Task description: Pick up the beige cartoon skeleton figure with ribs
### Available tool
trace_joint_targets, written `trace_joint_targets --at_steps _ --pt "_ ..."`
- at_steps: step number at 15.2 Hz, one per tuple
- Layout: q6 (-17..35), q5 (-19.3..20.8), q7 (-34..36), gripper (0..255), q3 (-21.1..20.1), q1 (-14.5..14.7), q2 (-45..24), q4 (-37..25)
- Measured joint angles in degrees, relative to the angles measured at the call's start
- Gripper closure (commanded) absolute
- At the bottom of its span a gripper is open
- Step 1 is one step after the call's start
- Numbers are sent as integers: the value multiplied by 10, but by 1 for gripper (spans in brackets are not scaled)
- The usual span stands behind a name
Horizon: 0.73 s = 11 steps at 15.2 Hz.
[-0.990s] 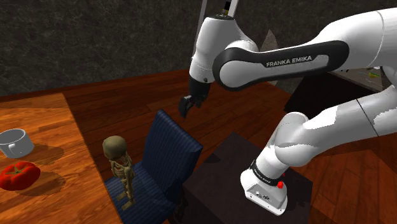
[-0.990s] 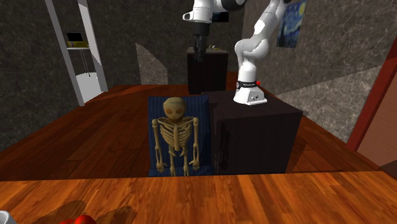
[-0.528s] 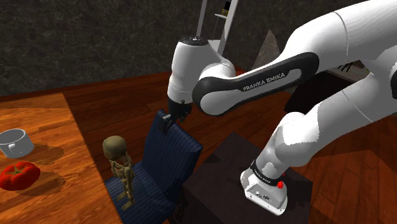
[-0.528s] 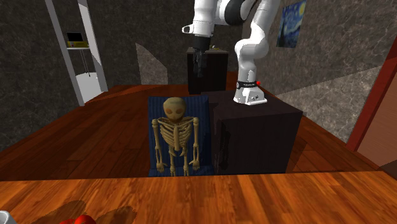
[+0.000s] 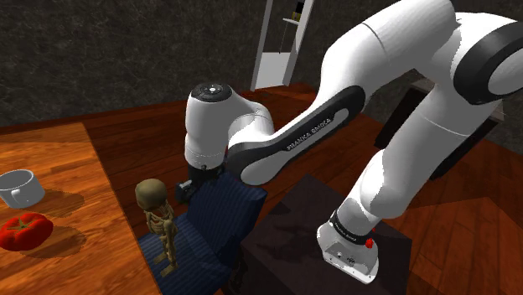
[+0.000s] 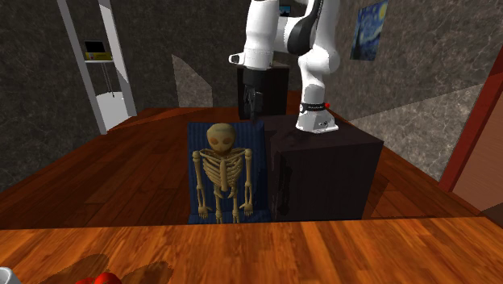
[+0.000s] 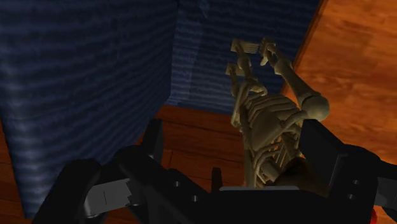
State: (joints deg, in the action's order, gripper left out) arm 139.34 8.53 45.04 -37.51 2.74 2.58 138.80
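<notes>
Approach step: the end effector [image 5: 189, 188], fingers spread wide and empty, hovers by the skeleton figure [image 5: 159, 222] seated on the blue chair [image 5: 222, 209].
In the shoulder view the figure sits at 8 o'clock of it. The next move likely calls for straddling the ribs, then closing. The chair back crowds 3 o'clock, the table [image 5: 75, 168] edge 9 o'clock; there is room above.

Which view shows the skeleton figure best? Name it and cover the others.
The second exterior view: the skeleton figure faces the camera, skull, ribs, arms and upper legs, against the blue chair. The shoulder view shows the figure side-on and thin. The wrist view shows its ribs and one arm close up.
</notes>
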Motion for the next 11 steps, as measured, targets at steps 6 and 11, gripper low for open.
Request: trace_joint_targets --at_steps 6,11 --pt "4 170 168 0 4 47 -165 -100" --pt "10 234 224 0 31 86 -233 -141"
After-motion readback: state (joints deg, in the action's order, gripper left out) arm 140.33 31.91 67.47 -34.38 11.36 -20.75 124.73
